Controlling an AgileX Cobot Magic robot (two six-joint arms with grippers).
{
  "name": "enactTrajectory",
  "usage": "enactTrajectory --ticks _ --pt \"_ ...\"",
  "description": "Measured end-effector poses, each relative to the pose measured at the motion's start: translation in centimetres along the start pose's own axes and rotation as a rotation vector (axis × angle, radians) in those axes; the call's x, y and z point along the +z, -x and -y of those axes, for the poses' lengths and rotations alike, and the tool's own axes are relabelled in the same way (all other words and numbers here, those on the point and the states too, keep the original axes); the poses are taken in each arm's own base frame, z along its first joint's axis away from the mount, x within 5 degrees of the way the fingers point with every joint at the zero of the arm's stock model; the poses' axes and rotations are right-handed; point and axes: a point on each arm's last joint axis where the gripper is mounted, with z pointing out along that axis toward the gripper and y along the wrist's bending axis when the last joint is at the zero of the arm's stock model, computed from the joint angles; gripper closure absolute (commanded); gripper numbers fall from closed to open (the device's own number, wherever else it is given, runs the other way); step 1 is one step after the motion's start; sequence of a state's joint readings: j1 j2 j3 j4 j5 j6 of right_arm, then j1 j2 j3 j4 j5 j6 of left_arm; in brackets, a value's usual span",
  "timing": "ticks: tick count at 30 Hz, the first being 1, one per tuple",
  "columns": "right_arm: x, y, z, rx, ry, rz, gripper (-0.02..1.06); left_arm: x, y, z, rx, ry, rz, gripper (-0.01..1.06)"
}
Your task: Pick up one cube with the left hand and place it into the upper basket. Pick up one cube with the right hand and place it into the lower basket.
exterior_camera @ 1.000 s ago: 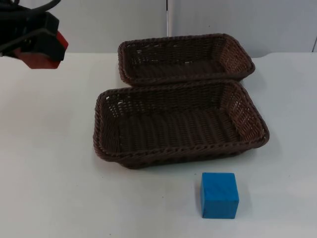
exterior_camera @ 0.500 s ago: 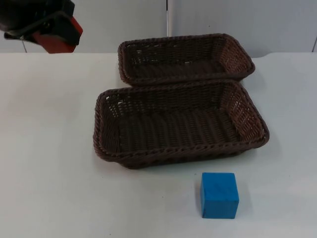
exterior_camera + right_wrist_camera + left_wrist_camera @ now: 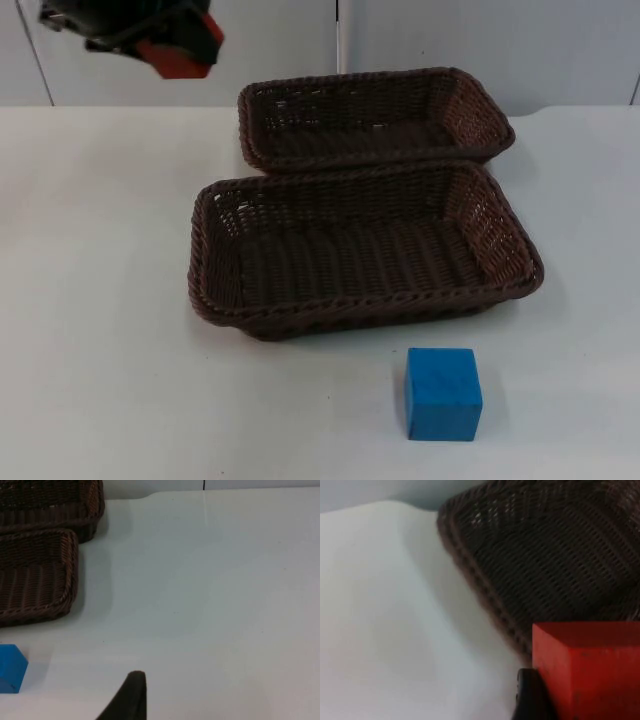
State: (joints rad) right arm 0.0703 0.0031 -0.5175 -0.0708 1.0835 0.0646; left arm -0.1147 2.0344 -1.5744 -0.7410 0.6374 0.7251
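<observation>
My left gripper [image 3: 172, 42] is raised at the back left, shut on a red cube [image 3: 180, 58]. It hovers left of the upper basket [image 3: 262, 128] and outside its rim. In the left wrist view the red cube [image 3: 587, 672] sits against a black fingertip [image 3: 529, 697], with the upper basket's woven corner [image 3: 485, 585] just beyond. The lower basket [image 3: 215, 270] holds nothing. A blue cube [image 3: 443, 393] rests on the table in front of it. My right gripper [image 3: 131, 697] waits above the bare table to the right of the blue cube [image 3: 10, 669].
Both brown wicker baskets stand touching, one behind the other, mid-table. The grey partition wall [image 3: 480, 40] rises close behind the upper basket. White table [image 3: 90, 300] lies open to the left and front.
My left gripper has carried the red cube rightward and slightly up, from the far left edge toward the upper basket. The blue cube and both baskets have stayed put.
</observation>
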Motion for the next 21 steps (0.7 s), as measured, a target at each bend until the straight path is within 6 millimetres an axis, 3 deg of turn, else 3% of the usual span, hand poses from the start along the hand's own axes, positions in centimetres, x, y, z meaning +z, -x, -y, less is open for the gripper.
enactTrajectory --ticks 8,21 --pt "0.0 0.0 0.0 0.0 0.0 0.0 0.0 5.4 2.7 1.5 0.07 -0.057 0.039 1.05" --pt "0.0 0.0 0.0 0.0 0.0 0.0 0.0 13.0 3.5 3.1 0.123 -0.122 0.068 1.05"
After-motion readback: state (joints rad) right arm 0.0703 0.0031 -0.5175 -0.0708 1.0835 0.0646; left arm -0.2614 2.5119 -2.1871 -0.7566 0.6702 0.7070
